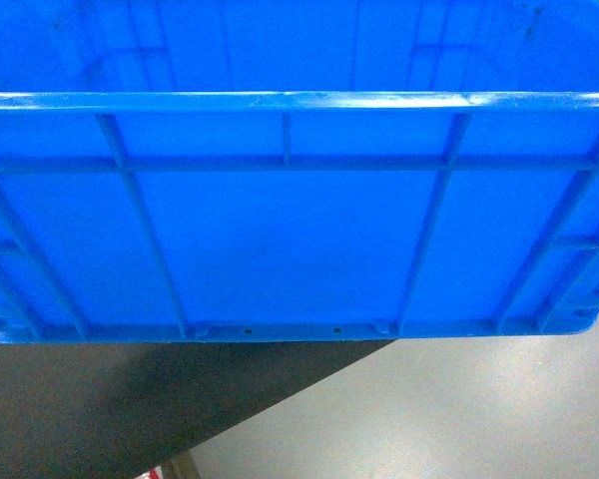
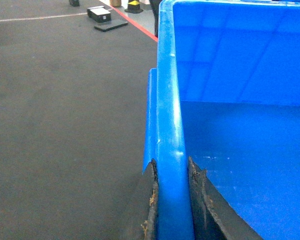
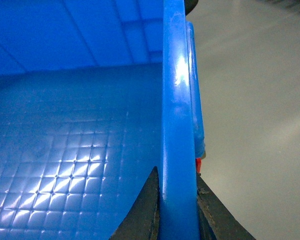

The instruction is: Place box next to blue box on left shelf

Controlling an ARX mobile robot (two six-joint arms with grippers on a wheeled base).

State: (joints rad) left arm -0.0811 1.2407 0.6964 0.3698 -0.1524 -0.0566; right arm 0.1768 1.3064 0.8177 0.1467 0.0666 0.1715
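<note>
Blue ribbed box (image 1: 290,239) fills the head view, held up over dark matting (image 1: 130,409) and pale grey floor (image 1: 479,409). Left gripper (image 2: 172,210) and right gripper (image 3: 177,210) each pinch a side rim.

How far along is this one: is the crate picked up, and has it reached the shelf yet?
Done: the blue crate is gripped on both side rims, left gripper and right gripper each clamped over a rim. In hand: it hangs in front of the head camera, above the floor, so it appears to be carried. Left: no shelf or second blue box is in view, so placement has not happened yet.
</note>
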